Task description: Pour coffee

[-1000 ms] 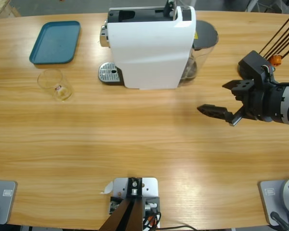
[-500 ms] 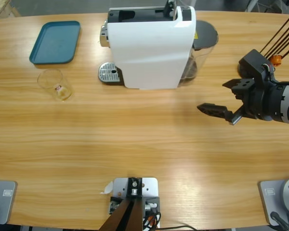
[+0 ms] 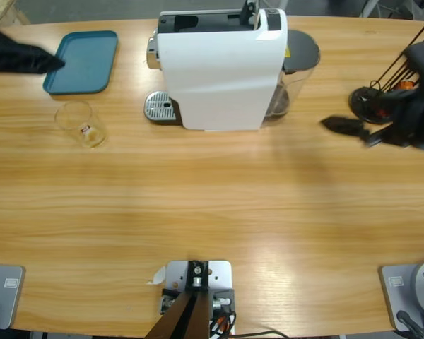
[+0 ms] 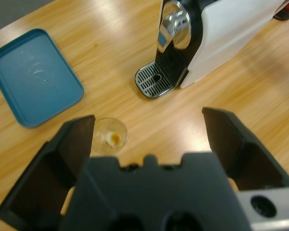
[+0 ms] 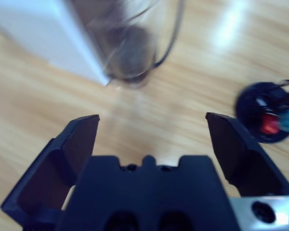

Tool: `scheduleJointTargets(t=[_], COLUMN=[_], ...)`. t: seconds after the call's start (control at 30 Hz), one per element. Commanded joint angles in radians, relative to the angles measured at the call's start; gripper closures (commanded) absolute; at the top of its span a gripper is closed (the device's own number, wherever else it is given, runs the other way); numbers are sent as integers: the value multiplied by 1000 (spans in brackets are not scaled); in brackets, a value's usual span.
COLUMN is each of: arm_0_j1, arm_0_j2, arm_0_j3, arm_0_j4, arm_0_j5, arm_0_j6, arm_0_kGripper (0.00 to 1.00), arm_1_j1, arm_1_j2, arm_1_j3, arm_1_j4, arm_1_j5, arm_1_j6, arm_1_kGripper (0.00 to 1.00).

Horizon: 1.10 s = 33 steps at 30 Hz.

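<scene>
— Which step is this?

— I'd judge it's the approach. The left gripper [image 4: 149, 139] is hovering with fingers spread wide and holding nothing, above the glass tumbler [image 4: 110, 135]; the coffee [image 4: 114, 138], a small amber-yellow dab, is sitting in its bottom. Next it needs to descend and close round the glass.

— And the right gripper [image 5: 151, 144]?

— Fingers wide too, empty, facing the machine's water tank [image 5: 135, 43] at twelve o'clock. In the high view it's blurring at three o'clock on the counter [image 3: 212, 205].
</scene>
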Motion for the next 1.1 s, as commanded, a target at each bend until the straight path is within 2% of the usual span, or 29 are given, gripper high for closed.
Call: scheduleJointTargets(t=[0.03, 0.07, 0.17, 0.23, 0.3, 0.33, 0.4, 0.47, 0.5, 0.53, 0.6, 0.8, 0.9, 1.1], arm_0_j1=[-8, -9, -8, -8, -8, -8, -7, -8, -8, -8, -9, -8, -7, -8], arm_0_j2=[-156, -170, -164, -157, -143, -136, -132, -134, -135, -134, -131, -120, -119, -127], arm_0_j3=[269, 298, 304, 305, 303, 303, 304, 304, 306, 306, 306, 307, 307, 311], arm_0_j4=[-171, -200, -157, -150, -150, -150, -149, -149, -149, -149, -149, -150, -150, -150], arm_0_j5=[7, 6, 15, 13, 12, 12, 13, 16, 17, 17, 17, 18, 21, 25], arm_0_j6=[-26, -23, 1, 12, 14, 14, 14, 14, 14, 14, 14, 23, 23, 23], arm_0_kGripper=[32, 32, 32, 46, 68, 72, 89, 101, 101, 101, 101, 101, 101, 101], arm_1_j1=[-164, -204, -298, -347, -332, -312, -282, -270, -281, -287, -300, -319, -339, -411], arm_1_j2=[-159, -161, -163, -79, 55, 127, 187, 141, 105, 59, 32, 145, 181, 220], arm_1_j3=[-77, -124, -134, -156, -212, -246, -292, -298, -301, -293, -284, -260, -264, -235], arm_1_j4=[188, 261, 239, 226, 249, 292, 356, 364, 357, 340, 331, 365, 363, 323], arm_1_j5=[-11, 29, 94, 151, 181, 158, 99, 31, -17, -128, -189, -177, -147, -83], arm_1_j6=[38, 26, -19, -48, -90, -92, -80, -19, 37, 127, 211, 276, 281, 334], arm_1_kGripper=[14, 10, 18, 13, 64, 102, 57, 4, 4, 5, 16, 18, 119, 202])
